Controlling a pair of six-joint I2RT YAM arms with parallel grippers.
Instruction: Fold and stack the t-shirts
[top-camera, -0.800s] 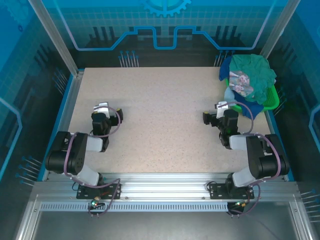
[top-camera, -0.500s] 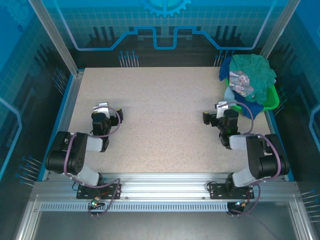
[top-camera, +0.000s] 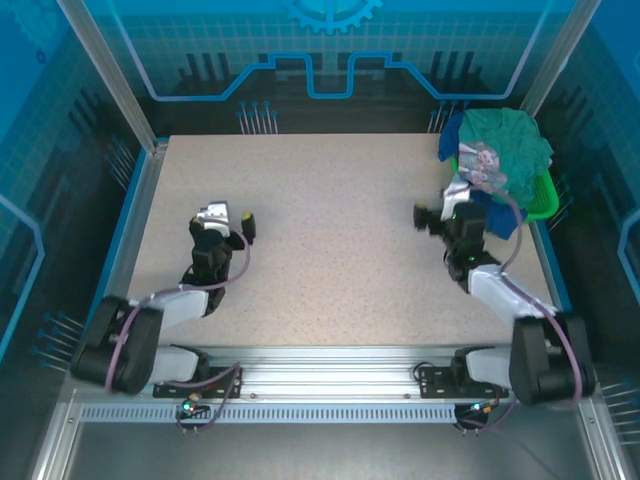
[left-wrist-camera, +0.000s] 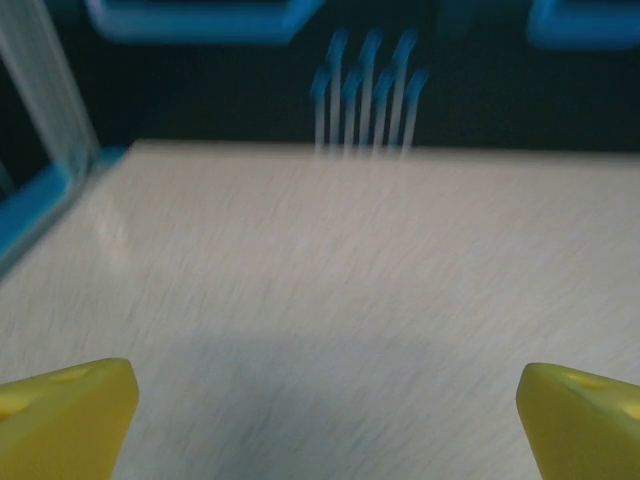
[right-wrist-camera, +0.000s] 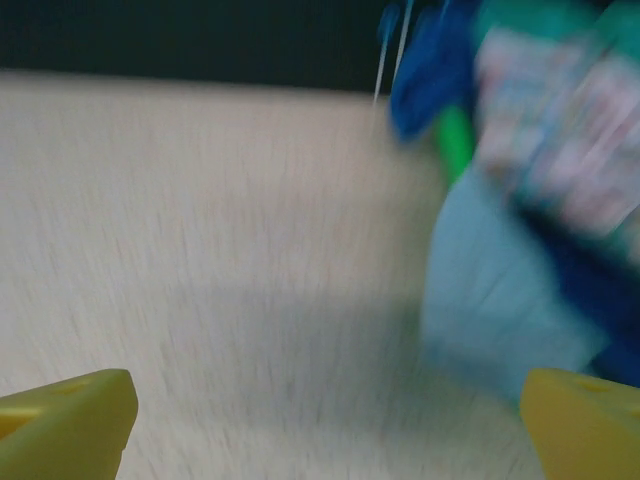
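Your t-shirts sat heaped in the green basket, teal one on top. Both pairs of jaws stood wide apart, empty, the right just beside that basket. A careless grab could have snagged several shirts or tipped it.

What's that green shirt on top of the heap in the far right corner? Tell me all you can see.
The teal-green t-shirt is soft, crumpled cloth, unfolded, with a pink-grey print facing up. It lies on top of the heap in the bright green basket at the far right corner of the table; a royal blue shirt and a pale blue shirt peek out from under it.
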